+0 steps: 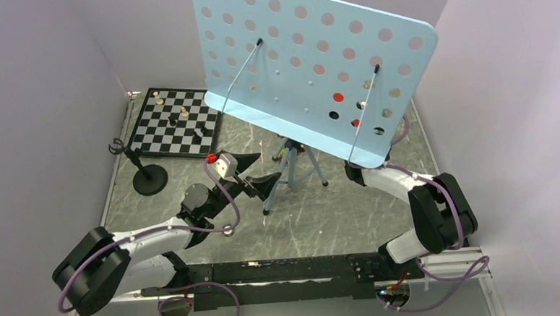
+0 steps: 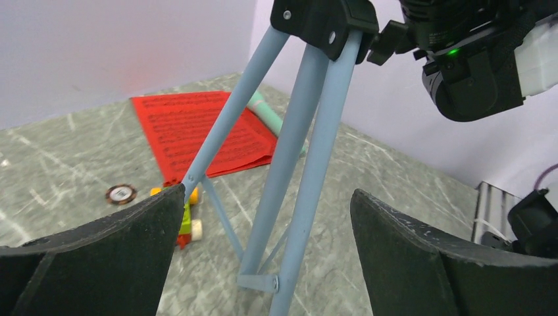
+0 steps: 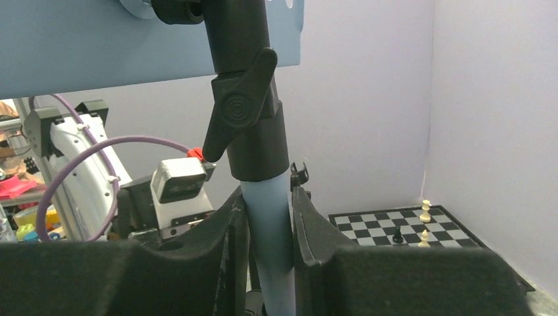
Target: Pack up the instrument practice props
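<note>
The top view looks down from above and behind over the whole counter (image 1: 324, 224). Each wrist view sits close behind its own pincer. The left pincer (image 2: 266, 197) faces the tripod (image 2: 309, 151) just ahead. The right pincer (image 3: 268, 197) faces the same stand's pole (image 3: 266, 230), between its jaws.

Walls: we see a left wall (image 1: 35, 105), a back wall (image 1: 148, 34) and a right wall (image 1: 512, 81), all plain pale lilac and bare, closing in three sides.
Surface: we find a grey marbled surface (image 1: 338, 220), veined and streaked with white, running up to the walls.
Light: we note soft, even light, with only faint shadows.
</note>
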